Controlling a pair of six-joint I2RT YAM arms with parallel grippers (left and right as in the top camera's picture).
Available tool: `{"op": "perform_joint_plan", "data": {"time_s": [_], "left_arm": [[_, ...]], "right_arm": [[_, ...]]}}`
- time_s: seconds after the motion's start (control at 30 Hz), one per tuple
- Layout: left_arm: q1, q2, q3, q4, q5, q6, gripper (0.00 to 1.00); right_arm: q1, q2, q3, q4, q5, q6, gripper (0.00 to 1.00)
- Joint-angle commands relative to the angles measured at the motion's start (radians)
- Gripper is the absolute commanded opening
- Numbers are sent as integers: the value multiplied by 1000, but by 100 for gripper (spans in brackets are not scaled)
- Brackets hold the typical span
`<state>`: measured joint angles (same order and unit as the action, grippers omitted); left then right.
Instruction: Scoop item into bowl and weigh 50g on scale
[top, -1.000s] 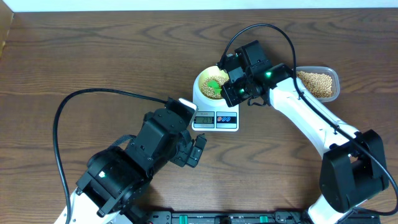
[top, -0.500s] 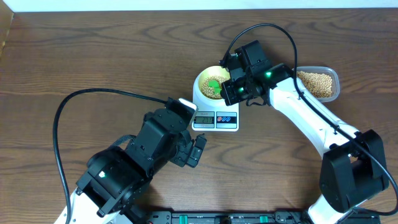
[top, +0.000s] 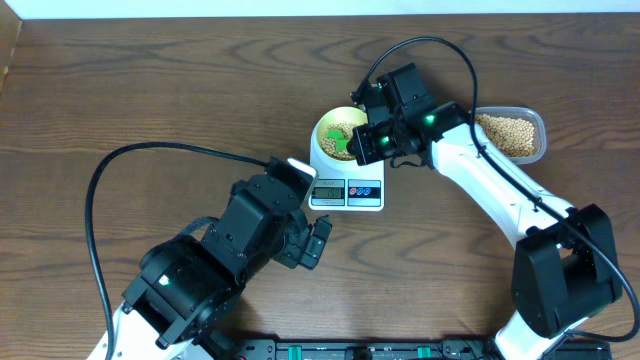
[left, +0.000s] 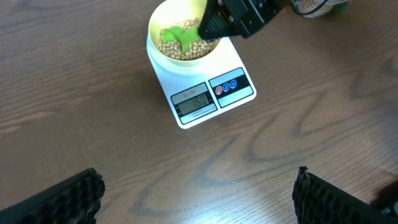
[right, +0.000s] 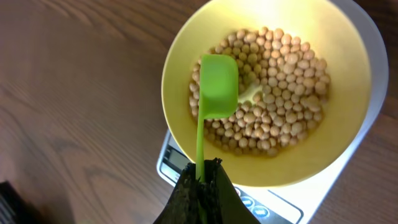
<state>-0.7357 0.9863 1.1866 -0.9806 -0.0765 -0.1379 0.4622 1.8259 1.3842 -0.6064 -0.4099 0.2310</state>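
The right claw gripped the green scoop over the bowl of beans; I'd add sparingly, watching the scale; left claw gaped idle.

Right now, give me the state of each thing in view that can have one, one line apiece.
bowl, upright on the scale, partly filled
beans, loose heap in the bowl
scale, switched on, reading about 150
scoop, over the bowl's beans, nothing seen on it
tub, lidless, more beans inside
left gripper, jaws wide open, empty
right gripper, jaws shut on the scoop's handle
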Motion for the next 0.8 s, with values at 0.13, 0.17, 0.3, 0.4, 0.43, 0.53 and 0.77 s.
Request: {"op": "perform_joint_plan", "data": {"time_s": [0.13, 0.17, 0.3, 0.4, 0.43, 0.53, 0.77], "left_arm": [[-1, 0, 20, -3, 6, -6, 99], [-1, 0, 20, -3, 6, -6, 99], [-1, 0, 20, -3, 6, -6, 99], [-1, 0, 20, -3, 6, -6, 99], [-1, 0, 20, -3, 6, -6, 99], [-1, 0, 20, -3, 6, -6, 99], [-1, -1, 20, -3, 6, -6, 99]], "right_arm": [[-43, 9, -39, 56, -103, 74, 1], [-47, 9, -41, 58, -108, 82, 1], [-63, 9, -48, 73, -134, 96, 1], [-77, 9, -48, 82, -155, 102, 1], [-85, 9, -48, 87, -169, 108, 1], [-103, 9, -48, 101, -215, 114, 1], [-145, 9, -48, 117, -306, 132, 1]]}}
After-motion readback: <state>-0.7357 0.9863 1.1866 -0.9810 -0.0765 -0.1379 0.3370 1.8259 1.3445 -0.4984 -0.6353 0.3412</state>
